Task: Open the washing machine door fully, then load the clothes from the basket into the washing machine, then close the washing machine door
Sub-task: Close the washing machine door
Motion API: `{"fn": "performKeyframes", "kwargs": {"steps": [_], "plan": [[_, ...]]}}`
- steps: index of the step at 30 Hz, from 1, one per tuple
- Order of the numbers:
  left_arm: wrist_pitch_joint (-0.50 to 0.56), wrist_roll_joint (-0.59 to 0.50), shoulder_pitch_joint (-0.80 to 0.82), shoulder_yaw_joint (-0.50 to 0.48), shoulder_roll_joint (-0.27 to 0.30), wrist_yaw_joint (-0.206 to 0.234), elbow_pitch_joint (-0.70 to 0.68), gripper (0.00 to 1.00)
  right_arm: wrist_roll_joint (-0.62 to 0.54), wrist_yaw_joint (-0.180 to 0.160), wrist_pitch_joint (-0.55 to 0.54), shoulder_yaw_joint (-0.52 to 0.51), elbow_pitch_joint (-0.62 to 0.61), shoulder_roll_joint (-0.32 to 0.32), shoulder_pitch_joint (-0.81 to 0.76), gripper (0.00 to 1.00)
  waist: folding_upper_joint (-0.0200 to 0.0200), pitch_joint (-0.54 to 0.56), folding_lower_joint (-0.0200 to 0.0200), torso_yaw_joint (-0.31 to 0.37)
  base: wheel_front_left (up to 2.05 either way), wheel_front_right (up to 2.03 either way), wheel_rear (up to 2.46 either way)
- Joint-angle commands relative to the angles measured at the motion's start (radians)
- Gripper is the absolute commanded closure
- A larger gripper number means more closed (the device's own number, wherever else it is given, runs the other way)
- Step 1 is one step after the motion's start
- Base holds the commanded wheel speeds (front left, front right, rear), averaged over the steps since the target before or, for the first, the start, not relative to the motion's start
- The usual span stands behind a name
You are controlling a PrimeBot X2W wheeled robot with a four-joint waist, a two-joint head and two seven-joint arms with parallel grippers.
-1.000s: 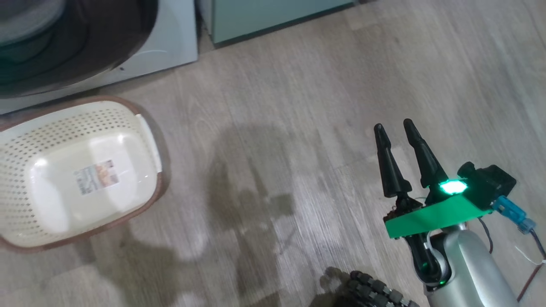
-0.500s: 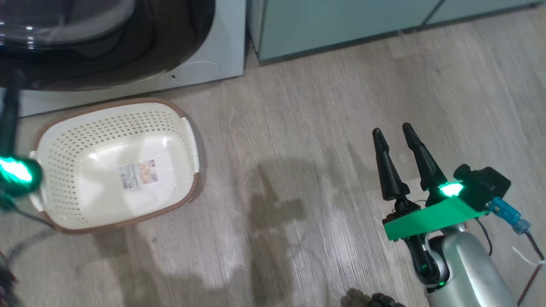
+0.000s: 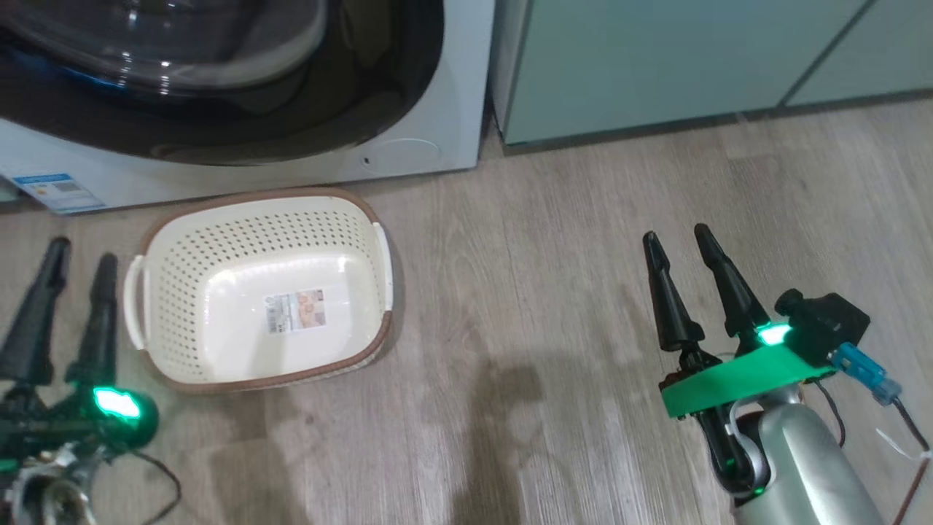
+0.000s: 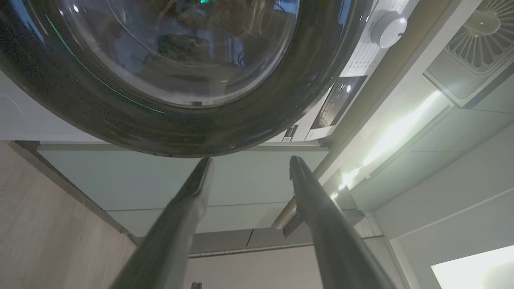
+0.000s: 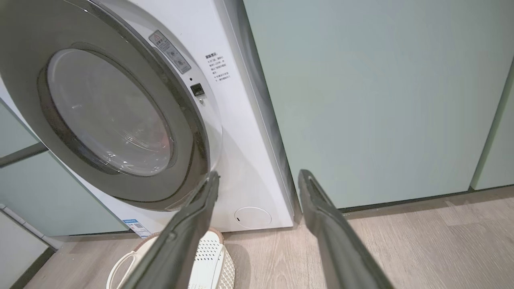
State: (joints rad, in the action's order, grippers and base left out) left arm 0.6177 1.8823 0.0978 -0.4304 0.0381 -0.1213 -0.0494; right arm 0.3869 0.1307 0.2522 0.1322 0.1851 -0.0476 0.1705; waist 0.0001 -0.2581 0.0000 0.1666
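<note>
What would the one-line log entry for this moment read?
basket: empty, on floor by washing machine | washing machine door: ajar | left gripper: open, empty | right gripper: open, empty

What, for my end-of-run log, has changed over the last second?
The head camera swung, shifting the whole picture. The left end effector came into view at lower left, fingers apart, holding nothing. The empty basket before the washing machine and the open right end effector stayed put.
</note>
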Motion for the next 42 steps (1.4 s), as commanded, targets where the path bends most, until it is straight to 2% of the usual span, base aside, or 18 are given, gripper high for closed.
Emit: {"fn": "performKeyframes", "kwargs": {"steps": [1,8,13,18,21,26,31,32,33,34,37,38,42], "plan": [[-0.033,0.003,-0.012,-0.004,0.013,-0.009,-0.036,0.0,-0.009,0.0,0.003,0.018,-0.022,-0.003,-0.01,0.0,-0.0001,0.024,0.0,-0.022,0.0,0.0,0.0],[-0.199,0.023,-0.103,0.102,0.012,-0.009,-0.086,0.0,-0.02,0.0,-0.014,0.004,-0.02,-0.003,-0.033,0.0,-0.0001,0.067,0.0,-0.064,0.0,0.0,0.0],[-0.271,0.005,-0.162,0.157,0.012,-0.009,-0.133,0.0,-0.027,0.0,-0.029,-0.014,-0.031,-0.003,-0.047,0.0,-0.0001,0.092,0.0,-0.081,0.0,0.0,0.0],[-0.345,-0.07,-0.191,0.193,0.012,-0.009,-0.158,0.0,-0.034,0.0,-0.042,-0.035,-0.046,-0.003,-0.066,0.0,-0.0001,0.114,0.0,-0.099,0.0,0.0,0.0],[-0.405,-0.154,-0.187,0.205,0.012,-0.009,-0.155,0.0,-0.039,0.0,-0.051,-0.047,-0.054,-0.003,-0.075,0.0,-0.0001,0.127,0.0,-0.11,0.0,0.0,0.0],[-0.53,-0.413,-0.164,0.237,0.031,-0.009,-0.127,0.0,-0.044,0.0,-0.067,-0.057,-0.071,-0.003,-0.086,0.0,-0.0001,0.152,0.0,-0.123,0.0,0.0,0.0],[-0.658,-0.682,-0.137,0.305,0.098,-0.009,-0.101,0.0,-0.055,0.0,-0.08,-0.07,-0.086,-0.003,-0.095,0.0,-0.0001,0.174,0.0,-0.13,0.0,0.0,0.0],[-0.658,-0.682,-0.137,0.305,0.098,-0.009,-0.101,0.0,-0.055,0.0,-0.08,-0.07,-0.086,-0.003,-0.095,0.0,-0.0001,0.174,0.0,-0.13,0.0,0.0,0.0],[-0.716,-0.839,-0.133,0.329,0.134,0.001,-0.075,0.0,-0.06,0.0,-0.087,-0.073,-0.092,-0.003,-0.099,0.0,-0.0001,0.182,0.0,-0.131,0.0,0.0,0.0],[-0.716,-0.839,-0.133,0.329,0.134,0.001,-0.075,0.0,-0.06,0.0,-0.087,-0.073,-0.092,-0.003,-0.099,0.0,-0.0001,0.182,0.0,-0.131,0.0,0.0,0.0],[-0.777,-1.026,-0.119,0.372,0.164,0.046,-0.053,0.0,-0.072,0.0,-0.097,-0.079,-0.102,-0.003,-0.107,0.0,-0.0001,0.193,0.0,-0.132,0.0,0.0,0.0],[-0.801,-1.123,-0.113,0.398,0.178,0.081,-0.045,0.0,-0.079,0.0,-0.104,-0.085,-0.108,-0.003,-0.113,0.0,-0.0001,0.199,0.0,-0.134,0.0,0.0,0.0],[-0.824,-1.282,-0.111,0.442,0.205,0.148,-0.033,0.0,-0.093,0.0,-0.116,-0.093,-0.12,-0.003,-0.126,0.0,-0.0001,0.209,0.0,-0.135,0.0,0.0,0.0]]}}
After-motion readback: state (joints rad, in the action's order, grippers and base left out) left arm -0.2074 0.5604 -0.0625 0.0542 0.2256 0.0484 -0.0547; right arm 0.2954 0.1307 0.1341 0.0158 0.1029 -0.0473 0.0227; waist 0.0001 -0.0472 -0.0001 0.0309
